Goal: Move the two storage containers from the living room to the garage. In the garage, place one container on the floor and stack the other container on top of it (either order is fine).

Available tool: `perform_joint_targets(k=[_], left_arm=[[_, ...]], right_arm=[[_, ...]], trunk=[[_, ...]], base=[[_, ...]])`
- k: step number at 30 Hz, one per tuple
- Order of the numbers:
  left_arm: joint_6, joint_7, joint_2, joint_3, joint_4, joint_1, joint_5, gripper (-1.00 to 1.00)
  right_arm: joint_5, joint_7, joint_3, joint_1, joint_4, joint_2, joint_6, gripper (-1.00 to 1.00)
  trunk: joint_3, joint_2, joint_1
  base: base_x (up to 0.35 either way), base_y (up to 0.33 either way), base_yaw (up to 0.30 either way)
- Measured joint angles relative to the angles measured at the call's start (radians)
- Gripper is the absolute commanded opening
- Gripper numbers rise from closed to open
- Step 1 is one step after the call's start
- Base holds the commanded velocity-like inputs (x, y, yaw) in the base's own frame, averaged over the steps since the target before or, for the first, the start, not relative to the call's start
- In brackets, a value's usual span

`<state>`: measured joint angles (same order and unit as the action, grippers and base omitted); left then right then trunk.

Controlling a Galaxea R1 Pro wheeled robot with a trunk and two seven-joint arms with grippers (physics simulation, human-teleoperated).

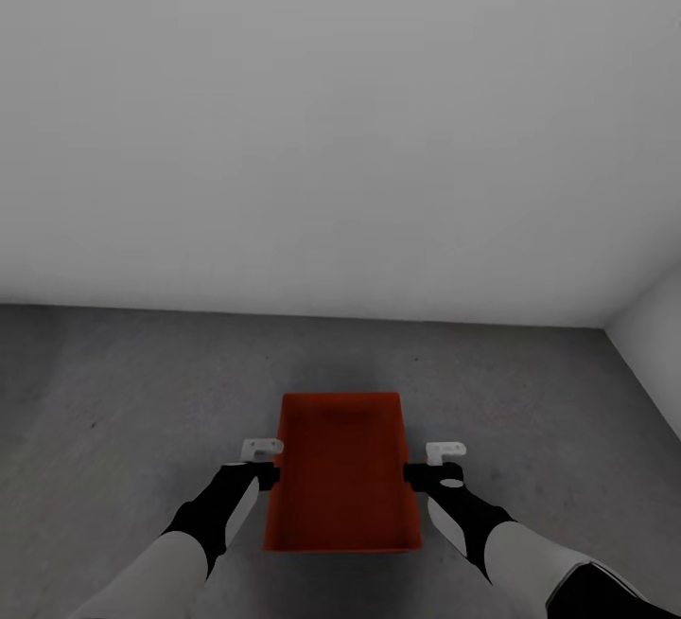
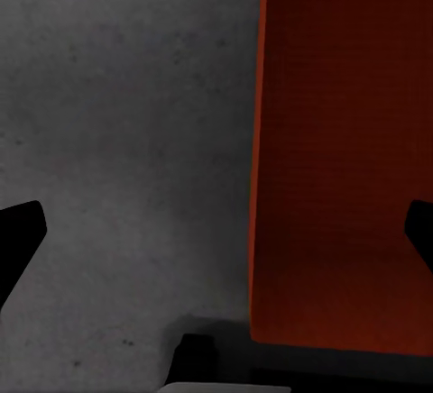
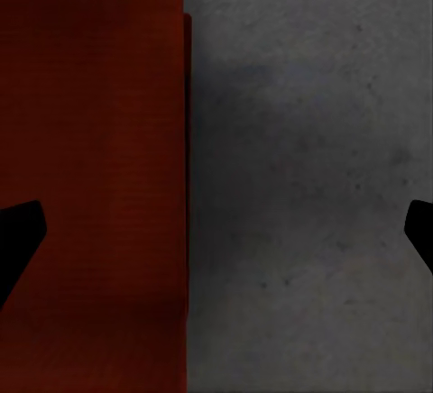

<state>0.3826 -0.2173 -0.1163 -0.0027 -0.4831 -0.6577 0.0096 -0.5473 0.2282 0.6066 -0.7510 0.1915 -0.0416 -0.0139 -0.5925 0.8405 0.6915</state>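
Observation:
One orange-red storage container (image 1: 342, 472) sits on top of the other on the garage's dark grey concrete floor (image 1: 113, 392), its open top facing up and its inside empty. My left gripper (image 1: 270, 464) is open and straddles the container's left long wall (image 2: 257, 141), one fingertip (image 2: 20, 235) over the floor and the other (image 2: 420, 229) over the box's inside. My right gripper (image 1: 421, 464) is open the same way over the right long wall (image 3: 187, 141). Neither gripper holds anything. The living room is out of view.
A plain pale grey wall (image 1: 340, 127) stands a short way beyond the container. A second grey wall (image 1: 654, 335) meets it in a corner at the right. Bare concrete stretches to the left and right of the box.

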Motion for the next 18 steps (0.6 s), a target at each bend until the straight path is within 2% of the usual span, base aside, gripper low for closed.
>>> perform_joint_targets(k=[3,6,18], left_arm=[[0.000,0.000,0.000,0.000,0.001,0.000,0.000,1.00],[0.003,-0.001,0.000,0.000,0.002,0.000,-0.001,1.00],[0.009,-0.002,0.000,0.000,0.002,0.000,-0.001,1.00]], right_arm=[[0.000,0.000,0.000,0.000,0.000,0.000,0.000,1.00],[0.000,0.000,0.000,0.000,0.000,0.000,0.000,1.00],[0.000,0.000,0.000,0.000,0.000,0.000,0.000,1.00]], trunk=[[0.005,0.000,0.000],[0.009,0.000,0.000],[0.016,0.000,0.001]], base=[[-0.007,0.000,0.000],[-0.179,0.000,0.000],[-0.328,0.000,0.000]])
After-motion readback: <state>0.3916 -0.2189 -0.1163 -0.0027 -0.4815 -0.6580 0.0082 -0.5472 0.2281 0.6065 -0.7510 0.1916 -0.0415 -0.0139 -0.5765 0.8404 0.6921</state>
